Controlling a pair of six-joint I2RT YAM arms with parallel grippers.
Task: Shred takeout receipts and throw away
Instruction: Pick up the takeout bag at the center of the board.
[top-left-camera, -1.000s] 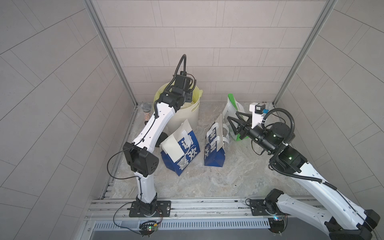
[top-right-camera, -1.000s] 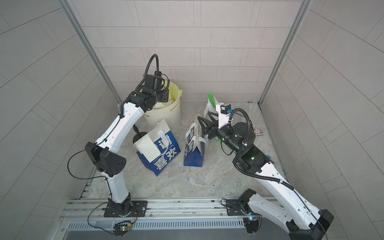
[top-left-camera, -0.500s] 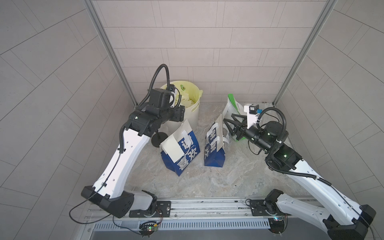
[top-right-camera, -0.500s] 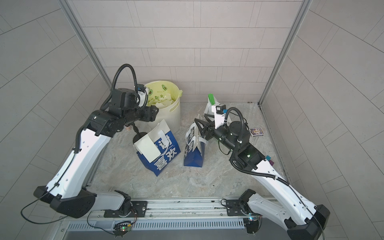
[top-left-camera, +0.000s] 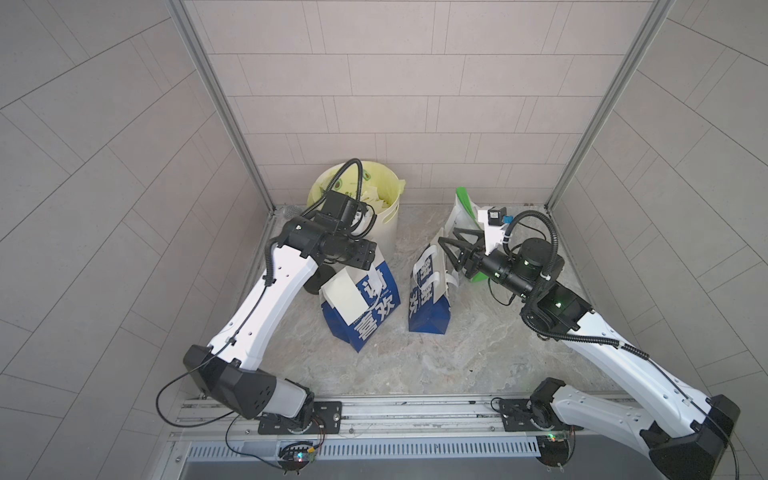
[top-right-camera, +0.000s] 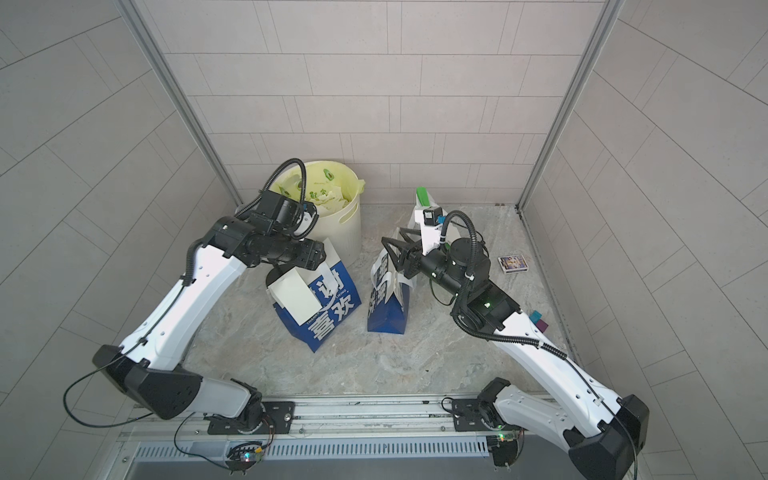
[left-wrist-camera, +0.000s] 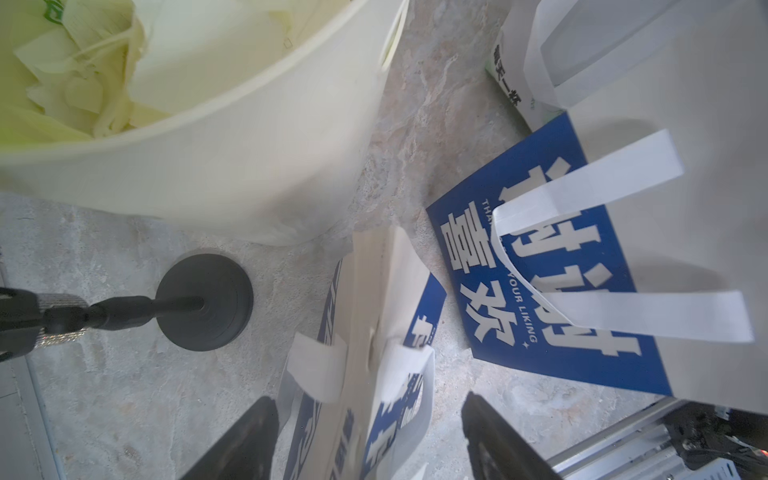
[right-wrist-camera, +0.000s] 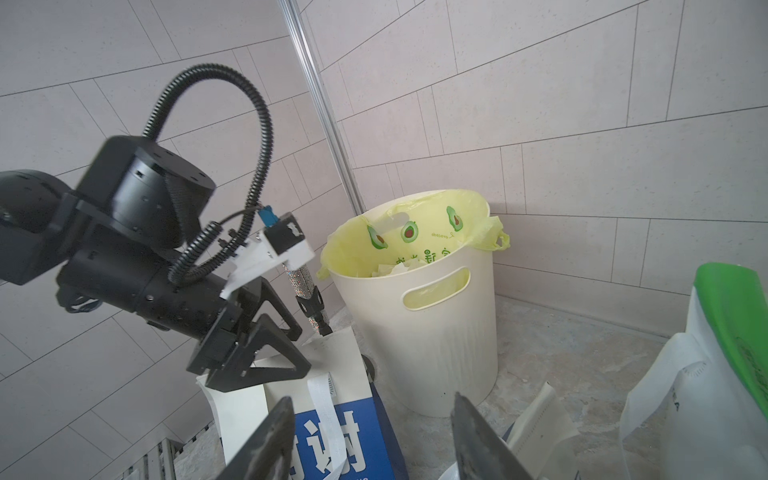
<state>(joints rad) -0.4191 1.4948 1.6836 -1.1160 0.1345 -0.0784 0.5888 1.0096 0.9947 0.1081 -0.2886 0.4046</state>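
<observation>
Lying against the printed face of the tilted blue bag (top-left-camera: 374, 320), a white receipt slip (top-left-camera: 343, 296) covers the bag's upper part on the side toward the left arm. Both top views show it as one whole rectangle. More paper is in the cream bin (top-left-camera: 386, 235) at the back. Pale torn scraps (top-right-camera: 334, 198) are piled inside its yellow-green liner (right-wrist-camera: 432, 214), which is printed with avocados and folded over the rim. In the left wrist view they fill the visible part of the bin's inside. The bin stands just behind the tilted blue bag; whether the two touch cannot be told.

The left gripper (right-wrist-camera: 303, 351) hangs right over that bag's top. Its fingers (left-wrist-camera: 249, 436) are spread wide, with the bag's narrow mouth and white strap handles between them, and they are not closed on anything. The bag's mouth is nearly shut, so its contents cannot be made out.

A second blue bag (top-left-camera: 430, 311) stands upright near the first but apart from it, handles hanging down, and its inside is hidden too. The right gripper (top-left-camera: 446, 255) is level with its top edge, fingers apart with nothing between them. Behind this gripper a green-and-white bag (top-left-camera: 459, 214) leans near the back wall, contents not visible.

A black round-based stand (left-wrist-camera: 205, 301) sits on the marbled tabletop (top-left-camera: 395, 365) beside the bin. A small printed box (top-right-camera: 513, 264) lies well off on the right arm's side.
</observation>
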